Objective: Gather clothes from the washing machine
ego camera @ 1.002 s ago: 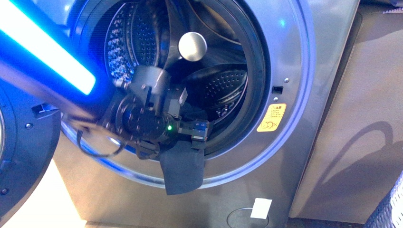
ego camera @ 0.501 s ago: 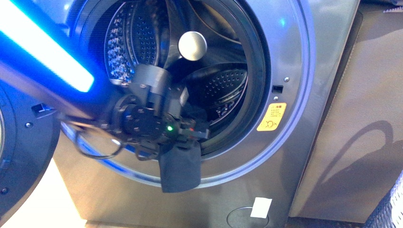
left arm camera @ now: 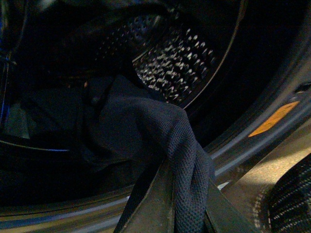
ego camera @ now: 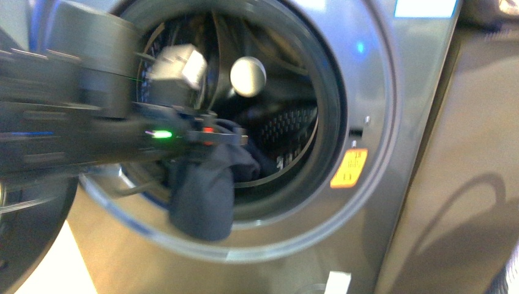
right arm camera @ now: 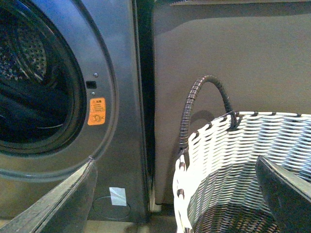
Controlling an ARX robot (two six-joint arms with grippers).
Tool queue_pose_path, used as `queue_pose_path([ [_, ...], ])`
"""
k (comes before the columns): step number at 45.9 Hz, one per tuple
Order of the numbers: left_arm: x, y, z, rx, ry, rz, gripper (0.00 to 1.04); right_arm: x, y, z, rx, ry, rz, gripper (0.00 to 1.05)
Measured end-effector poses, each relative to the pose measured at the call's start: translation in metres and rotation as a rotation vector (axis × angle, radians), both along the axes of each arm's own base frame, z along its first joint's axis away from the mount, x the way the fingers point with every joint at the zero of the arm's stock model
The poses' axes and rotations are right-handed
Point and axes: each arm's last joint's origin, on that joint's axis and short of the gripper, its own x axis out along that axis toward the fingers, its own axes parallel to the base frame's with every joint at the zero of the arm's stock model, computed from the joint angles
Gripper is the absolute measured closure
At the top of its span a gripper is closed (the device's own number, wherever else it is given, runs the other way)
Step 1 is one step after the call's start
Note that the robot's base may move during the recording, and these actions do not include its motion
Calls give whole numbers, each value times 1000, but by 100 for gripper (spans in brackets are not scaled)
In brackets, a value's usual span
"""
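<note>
No words here are clear enough to read. The washing machine (right arm camera: 121, 73) has an orange sticker (right arm camera: 96, 111) on its front, just right of the round opening. It has tiny writing and a small round drawing, too small to make out. A plain white label (right arm camera: 117, 196) sits lower down.

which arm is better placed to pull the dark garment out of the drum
Left. The left pincer is shut on the clothes, which hang over the washing machine's door rim. The right pincer is open and empty, facing the basket.
</note>
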Motion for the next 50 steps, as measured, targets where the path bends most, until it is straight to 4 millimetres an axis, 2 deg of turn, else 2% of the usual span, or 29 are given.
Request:
queue_pose_path([
  [3,-13,5,14,-11,-30,-12,100,0,0,0,0,0,0,8],
  [12,-51,19,73,-37,-156,-38,100,0,0,0,0,0,0,8],
  [20,-72,18,126,-19,-248,-54,100,0,0,0,0,0,0,8],
  [23,-78,11,154,-30,-289,-63,100,0,0,0,0,0,0,8],
  [31,-91,-8,213,-74,-392,-90,100,0,0,0,0,0,0,8],
  [36,-100,-26,253,-114,-462,-132,100,0,0,0,0,0,0,8],
  [50,-118,-73,324,-171,-553,-289,100,0,0,0,0,0,0,8],
])
